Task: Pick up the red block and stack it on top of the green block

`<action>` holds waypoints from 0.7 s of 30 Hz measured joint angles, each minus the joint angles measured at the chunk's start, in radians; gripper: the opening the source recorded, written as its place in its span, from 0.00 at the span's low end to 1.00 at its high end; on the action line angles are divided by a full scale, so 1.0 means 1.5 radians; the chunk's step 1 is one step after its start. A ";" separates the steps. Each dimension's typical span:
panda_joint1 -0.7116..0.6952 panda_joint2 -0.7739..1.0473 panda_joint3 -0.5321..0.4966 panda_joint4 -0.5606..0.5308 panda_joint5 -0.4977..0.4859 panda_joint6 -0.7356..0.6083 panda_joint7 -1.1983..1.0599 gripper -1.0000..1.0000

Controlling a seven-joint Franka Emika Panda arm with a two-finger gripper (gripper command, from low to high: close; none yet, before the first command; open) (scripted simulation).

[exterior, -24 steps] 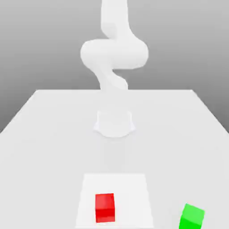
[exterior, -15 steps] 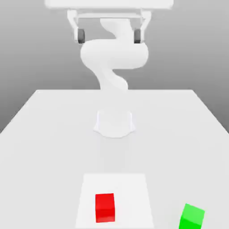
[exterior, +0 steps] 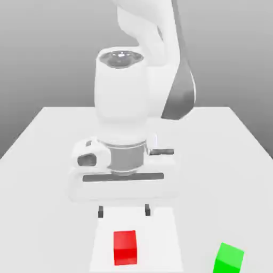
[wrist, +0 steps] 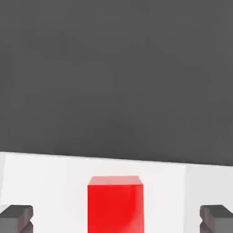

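Gripper (exterior: 124,211), one: fingers parted wide, nothing between the pads, hanging above the white patch (exterior: 160,250). I operate it from afar.

Red block (exterior: 125,248): seated on the white patch, toward the exterior view's left; in the hand view it lies between the lines of the two fingertips.
Green block (exterior: 229,258): on the table (exterior: 37,213), well apart, toward the exterior view's right, turned at an angle.

Hazards, in my judgement:
Item: descent off-centre; a finger lands on the red block's top or shoves it aside.
Item: closing too high; a shallow bite, and the block tilts or slips in the lift.
Item: carrying too low; the red block clips the green one and displaces it.
Item: green block's turned faces unmatched; a skewed stack, liable to topple on release.

Count: red blocks, one; green blocks, one; arms (exterior: 121,90), one; fingers, two; white patches, one; tables, one.
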 joint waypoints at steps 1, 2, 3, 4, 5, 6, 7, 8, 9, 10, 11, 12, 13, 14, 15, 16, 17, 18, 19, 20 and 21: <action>0.000 0.024 0.000 0.001 0.002 0.017 -0.002 0.50; -0.004 0.048 0.004 0.004 0.002 0.036 -0.003 0.50; -0.005 0.072 0.005 0.007 0.006 0.056 -0.006 0.50; -0.007 0.097 0.008 0.010 0.008 0.076 -0.007 0.50; -0.008 0.118 0.010 0.013 0.009 0.094 -0.009 0.00; -0.008 0.118 0.010 0.013 0.009 0.094 -0.009 0.00; -0.008 0.118 0.010 0.013 0.009 0.094 -0.009 0.00; -0.008 0.118 0.010 0.013 0.009 0.094 -0.008 0.00; -0.008 0.118 0.010 0.013 0.009 0.094 -0.008 0.00; -0.009 0.118 0.010 0.013 0.008 0.094 -0.008 0.00; -0.010 0.128 0.011 0.015 0.009 0.103 -0.009 0.00; -0.009 0.121 0.011 0.014 0.008 0.097 -0.008 0.00; -0.009 0.106 0.010 0.011 0.007 0.084 -0.007 0.00; -0.008 0.086 0.009 0.008 0.005 0.067 -0.005 0.00; -0.008 0.064 0.008 0.005 0.003 0.049 -0.004 0.00; -0.007 0.041 0.007 0.001 0.000 0.029 -0.002 0.00; -0.005 0.019 0.008 -0.001 -0.002 0.009 -0.001 0.00; 0.008 0.013 0.019 0.011 -0.007 -0.009 0.002 0.00; 0.026 0.014 0.035 0.027 -0.014 -0.025 0.005 0.00; 0.044 0.016 0.050 0.043 -0.020 -0.039 0.008 0.00; 0.061 0.019 0.065 0.059 -0.026 -0.052 0.011 0.00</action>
